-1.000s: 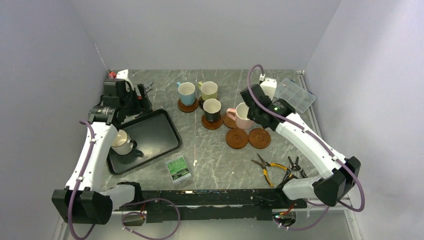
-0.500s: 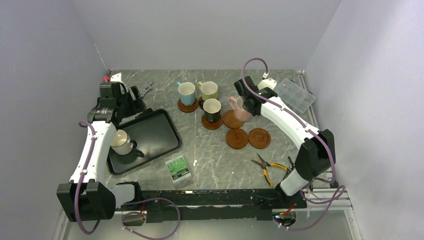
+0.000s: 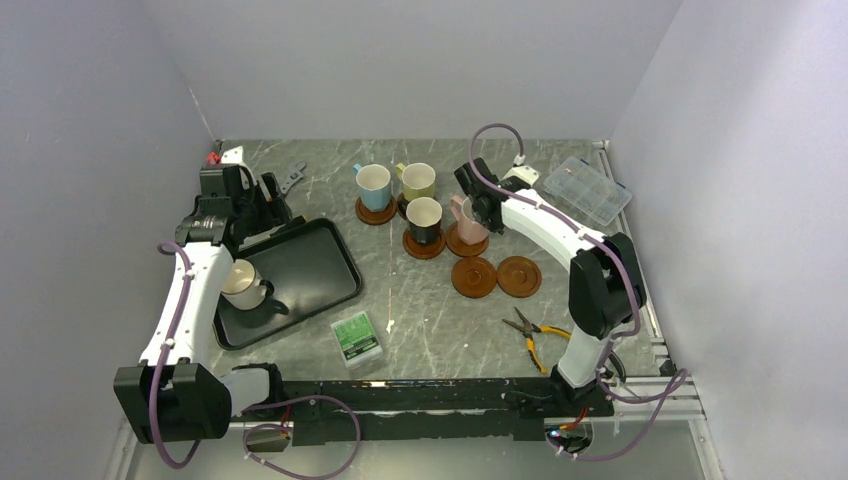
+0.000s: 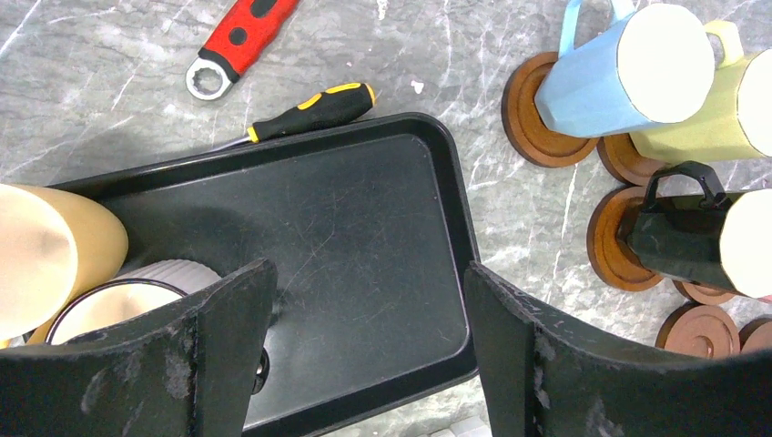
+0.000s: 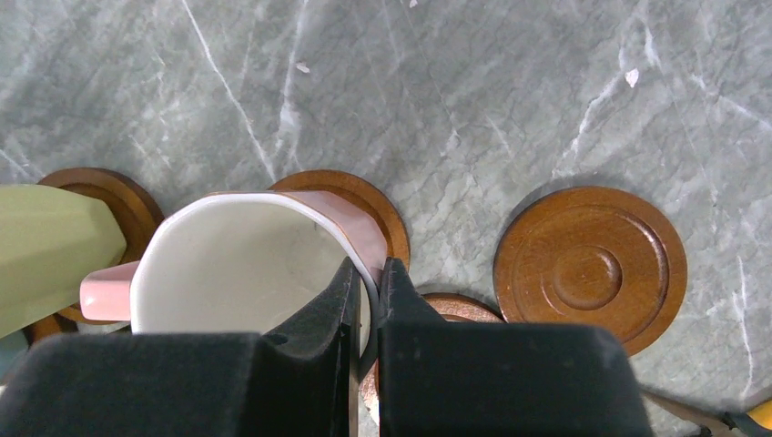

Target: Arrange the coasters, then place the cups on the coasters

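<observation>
**Right wrist view: my right gripper [image 5: 368,289] has the pink mug [image 5: 238,273] by the rim**

My right jaws are all but closed. One finger is inside the cream bowl, the other outside, and the mug's thin wall is nipped between them. The pink handle juts out to the far left of the jaws.

Just ahead of my fingertips a coaster [image 5: 360,202] shows under the mug. I cannot tell whether the base is down on it.

Off to the right of the jaws lies a bare coaster [image 5: 590,269], flat on the marble table [image 5: 455,91] and apart from the mug. A second bare coaster [image 5: 464,307] peeks out right beside my outer finger. To the left of the jaws is the olive-yellow mug [image 5: 50,241], standing on a coaster of its own.

On my other side, the left gripper [image 4: 364,364] is spread wide with nothing between the fingers [image 4: 218,364]. The black tray [image 4: 364,255] fills the gap beneath them. By my left finger, at the tray's left end, are the white mug [image 4: 137,296] and the yellow mug [image 4: 55,255].

Ahead of these jaws, past the tray's far rim, a screwdriver [image 4: 314,107] and a red wrench [image 4: 241,36] lie on the marble. Out to the right of the jaws, the light blue mug [image 4: 628,77] and the black mug [image 4: 692,241] each sit on a brown disc.
</observation>
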